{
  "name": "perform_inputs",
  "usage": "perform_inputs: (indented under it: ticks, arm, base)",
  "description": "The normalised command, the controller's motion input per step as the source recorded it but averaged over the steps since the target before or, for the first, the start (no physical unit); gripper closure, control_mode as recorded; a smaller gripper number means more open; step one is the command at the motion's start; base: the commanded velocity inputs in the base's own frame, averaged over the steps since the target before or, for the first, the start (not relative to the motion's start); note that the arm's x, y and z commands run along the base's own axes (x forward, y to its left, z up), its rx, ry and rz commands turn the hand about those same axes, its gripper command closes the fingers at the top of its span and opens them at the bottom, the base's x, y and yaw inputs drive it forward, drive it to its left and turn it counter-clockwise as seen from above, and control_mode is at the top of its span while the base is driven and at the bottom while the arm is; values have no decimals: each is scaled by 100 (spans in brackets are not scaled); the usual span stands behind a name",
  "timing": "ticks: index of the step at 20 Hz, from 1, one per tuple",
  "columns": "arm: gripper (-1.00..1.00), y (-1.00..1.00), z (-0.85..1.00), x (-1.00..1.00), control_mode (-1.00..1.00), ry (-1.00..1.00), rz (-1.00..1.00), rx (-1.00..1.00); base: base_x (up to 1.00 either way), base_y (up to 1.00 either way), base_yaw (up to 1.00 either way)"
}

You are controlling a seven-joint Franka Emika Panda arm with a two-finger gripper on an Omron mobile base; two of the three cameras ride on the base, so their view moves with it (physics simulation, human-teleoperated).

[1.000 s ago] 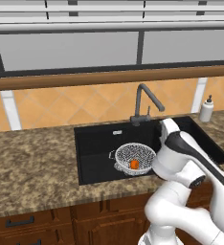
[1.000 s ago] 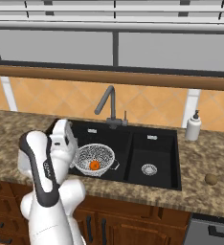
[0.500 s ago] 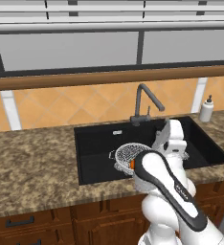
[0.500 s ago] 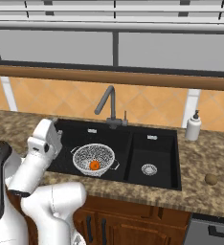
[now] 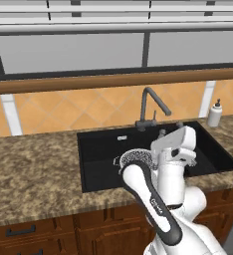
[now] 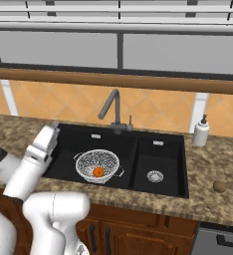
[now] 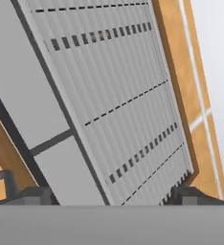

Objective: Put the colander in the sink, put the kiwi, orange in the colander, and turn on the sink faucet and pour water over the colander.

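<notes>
One kiwi (image 6: pixel 219 186) is left on the counter (image 6: pixel 223 164), right of the sink (image 6: pixel 73 142) and well apart from the colander (image 6: pixel 97 166), in which the orange (image 6: pixel 98 172) is lodged. The gripper (image 7: pixel 109 194), open and empty, is raised at the sink's left, windowward, so the kiwi lies far to its right.

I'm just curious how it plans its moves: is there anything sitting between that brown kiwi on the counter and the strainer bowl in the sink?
Nothing visible blocks it. The kiwi lies alone on the counter right of the sink. Between it and the colander are bare stone and the smaller basin. The soap bottle stands farther back.
</notes>
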Motion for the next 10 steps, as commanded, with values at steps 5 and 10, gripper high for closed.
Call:
perform_inputs:
  ticks: [5, 10]
  arm:
    - [-100, -100, 11, -63, -100, -5, 0, 32]
    - [-100, -100, 15, -52, -100, -7, 0, 55]
  base:
    - [0, 0, 0]
    - [0, 0, 0]
